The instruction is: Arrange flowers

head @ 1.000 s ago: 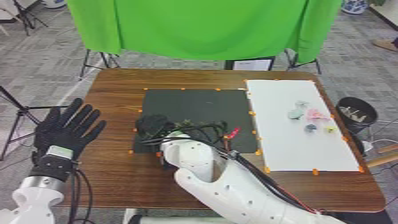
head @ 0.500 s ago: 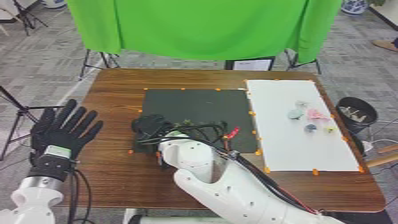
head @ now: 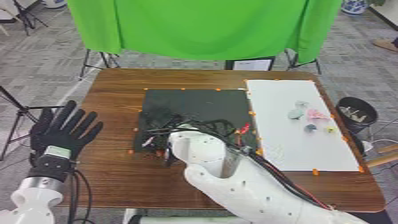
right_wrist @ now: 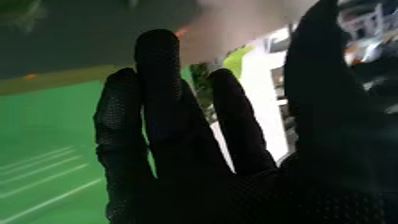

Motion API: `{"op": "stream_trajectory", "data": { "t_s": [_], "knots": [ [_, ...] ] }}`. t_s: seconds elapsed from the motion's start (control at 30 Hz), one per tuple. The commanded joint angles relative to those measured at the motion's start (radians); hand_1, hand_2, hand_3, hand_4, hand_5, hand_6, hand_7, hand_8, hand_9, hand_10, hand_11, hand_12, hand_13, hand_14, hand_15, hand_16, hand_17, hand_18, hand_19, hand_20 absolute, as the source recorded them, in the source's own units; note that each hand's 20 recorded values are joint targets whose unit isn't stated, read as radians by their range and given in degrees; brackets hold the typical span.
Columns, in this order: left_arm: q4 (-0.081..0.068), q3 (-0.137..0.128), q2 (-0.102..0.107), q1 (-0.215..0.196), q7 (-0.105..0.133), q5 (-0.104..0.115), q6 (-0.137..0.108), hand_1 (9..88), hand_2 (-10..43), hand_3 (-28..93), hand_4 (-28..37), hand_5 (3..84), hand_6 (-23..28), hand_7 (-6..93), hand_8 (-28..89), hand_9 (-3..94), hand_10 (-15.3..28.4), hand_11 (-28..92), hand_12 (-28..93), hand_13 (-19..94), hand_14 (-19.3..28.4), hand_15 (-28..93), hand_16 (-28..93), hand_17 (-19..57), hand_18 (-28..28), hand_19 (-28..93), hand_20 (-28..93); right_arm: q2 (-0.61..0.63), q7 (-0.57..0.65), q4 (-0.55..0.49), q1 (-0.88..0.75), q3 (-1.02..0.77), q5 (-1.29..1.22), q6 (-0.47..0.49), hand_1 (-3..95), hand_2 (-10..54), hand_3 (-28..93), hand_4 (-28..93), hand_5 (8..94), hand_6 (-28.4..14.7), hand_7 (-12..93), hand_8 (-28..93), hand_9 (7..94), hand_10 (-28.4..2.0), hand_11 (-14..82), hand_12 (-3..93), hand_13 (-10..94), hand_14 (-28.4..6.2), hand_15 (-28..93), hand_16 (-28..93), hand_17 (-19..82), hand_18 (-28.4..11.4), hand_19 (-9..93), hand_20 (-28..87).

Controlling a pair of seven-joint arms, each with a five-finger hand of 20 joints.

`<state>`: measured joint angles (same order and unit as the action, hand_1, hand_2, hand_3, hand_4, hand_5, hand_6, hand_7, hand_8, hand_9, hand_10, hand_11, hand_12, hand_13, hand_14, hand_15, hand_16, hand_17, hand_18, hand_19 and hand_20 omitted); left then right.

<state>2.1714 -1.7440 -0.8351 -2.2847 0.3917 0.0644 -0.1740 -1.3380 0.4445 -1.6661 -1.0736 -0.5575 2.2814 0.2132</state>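
In the head view the right hand (head: 160, 121) is over the left part of the black mat (head: 197, 102), partly hidden by its arm and cables. The right wrist view has the right hand (right_wrist: 200, 175) with straight, spread fingers and nothing held. Behind those fingers is the green cloth. The left hand (head: 64, 132) lies open at the table's left side, away from the flowers. On the white sheet are a pink flower (head: 316, 115), a pale green one (head: 296, 114), a grey-blue one (head: 310, 128) and a yellowish one (head: 330, 130).
The white sheet (head: 289, 142) covers the table's right side, edged with orange markers. A dark bin (head: 357, 111) stands off the table's right edge. The brown table (head: 120, 100) ends before a green cloth (head: 209, 30). Cables run along the right arm.
The right forearm and its cables have shifted to the right over the black mat, and the right hand has turned. The left hand and the flowers on the white sheet have kept their places.
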Motion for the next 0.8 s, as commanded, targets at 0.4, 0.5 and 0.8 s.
{"op": "stream_trajectory", "data": {
  "t_s": [0.4,0.5,0.8],
  "knots": [
    [-0.002,-0.027,-0.044,-0.052,0.008,-0.008,0.071,29.9,5.3,70,-27.8,33.6,9.7,14.1,-8,24.1,16.6,17,12,20,16.8,33,-5,-7.5,15.5,32,8,0.477,0.241,-0.314,-0.419,-0.632,-0.083,-0.077,33.6,-9.5,77,-28,43.1,-7.5,14,-10,40.4,-20.4,10.4,15.2,55,-16.2,62,20,32,-25.6,81,40],
    [0.002,-0.032,-0.046,-0.054,0.007,-0.005,0.059,29.5,5.9,70,-28.0,34.2,9.8,13.8,-8,25.1,16.9,17,12,21,16.8,33,-5,-7.5,15.5,32,8,0.503,0.221,-0.314,-0.507,-0.723,-0.023,-0.103,36.5,-9.5,78,-28,44.1,-7.1,14,-10,41.0,-19.6,10.5,14.8,55,-15.4,61,20,32,-25.1,81,40],
    [0.027,-0.025,-0.044,-0.075,0.058,0.040,-0.007,30.3,7.1,70,-28.2,36.3,9.9,15.1,-8,28.3,16.8,20,12,22,16.6,34,-5,-7.1,15.4,33,8,0.513,0.328,-0.315,-0.555,-0.871,-0.096,0.125,39.6,-9.5,80,-28,45.1,-5.5,15,-11,42.0,-17.1,9.9,14.1,56,-13.9,58,21,31,-24.7,80,41]
  ]
}}
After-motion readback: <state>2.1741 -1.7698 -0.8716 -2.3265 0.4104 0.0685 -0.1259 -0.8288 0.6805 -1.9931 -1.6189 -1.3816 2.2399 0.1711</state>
